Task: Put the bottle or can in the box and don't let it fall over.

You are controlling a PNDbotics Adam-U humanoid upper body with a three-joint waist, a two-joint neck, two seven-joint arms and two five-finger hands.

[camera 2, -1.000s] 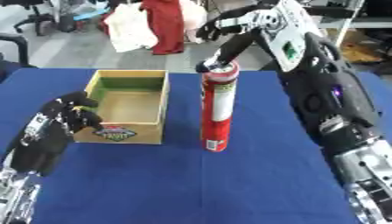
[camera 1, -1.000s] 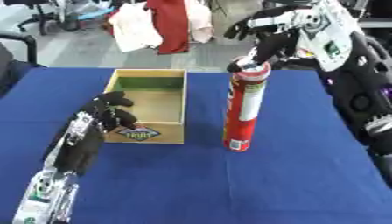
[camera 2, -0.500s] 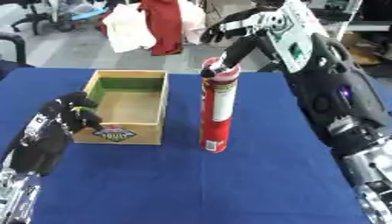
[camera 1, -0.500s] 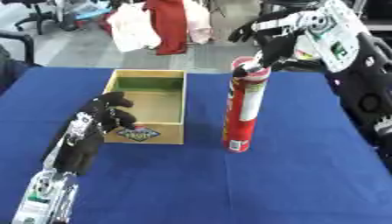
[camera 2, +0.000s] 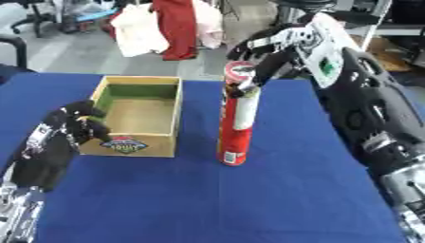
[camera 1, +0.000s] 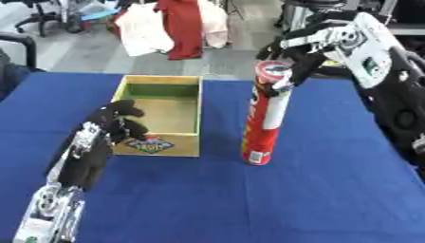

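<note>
A tall red can [camera 1: 264, 118] stands upright on the blue table, a little right of the open wooden box [camera 1: 161, 113]. My right hand [camera 1: 305, 52] hovers at the can's top from the right, fingers spread and curved; some fingertips touch the rim [camera 1: 272, 69], without closing round it. The box has a green inner wall and a sticker on its front; nothing lies inside. My left hand [camera 1: 106, 134] hovers by the box's front left corner, fingers curled loosely.
The blue table [camera 1: 249, 204] stretches wide in front of and right of the can. Beyond its far edge hang red and white cloths [camera 1: 174, 26]. A dark chair [camera 1: 13, 57] stands at the far left.
My right hand has come down and slightly to the right onto the can's top. The can and box have stayed put, as has my left hand.
</note>
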